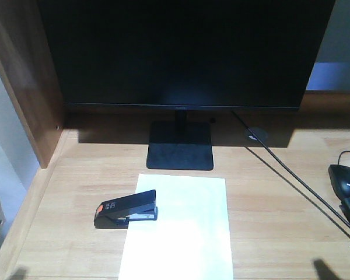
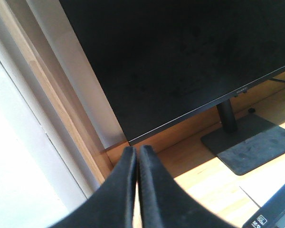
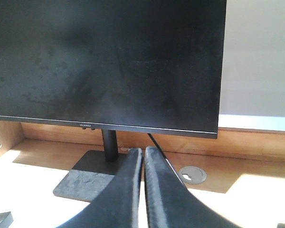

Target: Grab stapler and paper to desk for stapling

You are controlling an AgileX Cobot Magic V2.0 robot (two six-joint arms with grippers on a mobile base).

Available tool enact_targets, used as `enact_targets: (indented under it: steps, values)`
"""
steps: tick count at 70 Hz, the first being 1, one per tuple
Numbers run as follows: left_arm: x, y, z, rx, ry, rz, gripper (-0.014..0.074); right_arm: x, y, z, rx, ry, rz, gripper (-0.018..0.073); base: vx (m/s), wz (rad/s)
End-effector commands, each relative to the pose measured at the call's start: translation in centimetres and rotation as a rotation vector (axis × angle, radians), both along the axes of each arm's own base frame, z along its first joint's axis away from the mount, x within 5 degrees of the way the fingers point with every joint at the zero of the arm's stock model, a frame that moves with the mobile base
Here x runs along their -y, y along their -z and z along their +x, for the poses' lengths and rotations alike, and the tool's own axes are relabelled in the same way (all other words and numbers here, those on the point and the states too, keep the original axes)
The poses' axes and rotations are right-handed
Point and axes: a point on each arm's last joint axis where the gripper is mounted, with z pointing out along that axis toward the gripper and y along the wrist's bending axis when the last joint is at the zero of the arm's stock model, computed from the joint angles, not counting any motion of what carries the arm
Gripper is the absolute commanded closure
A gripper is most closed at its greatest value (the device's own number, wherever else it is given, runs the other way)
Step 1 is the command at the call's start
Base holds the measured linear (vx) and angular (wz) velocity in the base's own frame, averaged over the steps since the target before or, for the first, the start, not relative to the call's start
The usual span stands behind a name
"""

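The black stapler (image 1: 127,210), orange patch on its top, lies on the desk (image 1: 280,210) with its nose over the left edge of the white paper (image 1: 178,227). The sheet lies flat in front of the monitor stand. Both gripper tips show at the bottom edge of the front view. In the left wrist view my left gripper (image 2: 136,149) is shut with nothing in it, above the desk's back left corner; a black stapler end (image 2: 270,213) shows at the lower right. My right gripper (image 3: 143,150) is shut and empty, pointing toward the monitor stand (image 3: 88,178).
A large black monitor (image 1: 181,52) on a flat stand (image 1: 181,149) fills the back of the desk. A wooden side panel (image 1: 23,81) walls the left. A black cable (image 1: 291,175) runs diagonally to the right, past a grommet (image 1: 256,135). A black mouse (image 1: 344,178) sits at the right edge.
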Motion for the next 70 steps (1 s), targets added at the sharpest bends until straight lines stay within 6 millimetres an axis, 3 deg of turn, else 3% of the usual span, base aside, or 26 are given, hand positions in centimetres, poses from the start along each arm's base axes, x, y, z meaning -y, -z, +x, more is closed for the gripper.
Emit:
enact_targets:
  steps: [1,31,45,70]
  values:
    - [-0.02,-1.44,0.0,0.084,-0.002,-0.039,0.0603,0.13,-0.93,0.04,0.036,0.013,-0.052,0.0564,0.0,0.0]
    - [-0.01,-1.33,0.0,0.071,-0.001,-0.047,0.0603,0.13,-0.93,0.04,0.036,0.013,-0.052,0.0564,0.0,0.0]
    - [-0.06,-1.42,-0.01,0.027,-0.007,-0.267,0.0603,0.13,-0.93,0.04,0.036,0.013,-0.052,0.0564,0.0,0.0]
    - [-0.75,-0.65,-0.29,0.075,-0.076,-0.343,0.0603,0.13,-0.93,0.04,0.036,0.013,-0.052,0.0564,0.0,0.0]
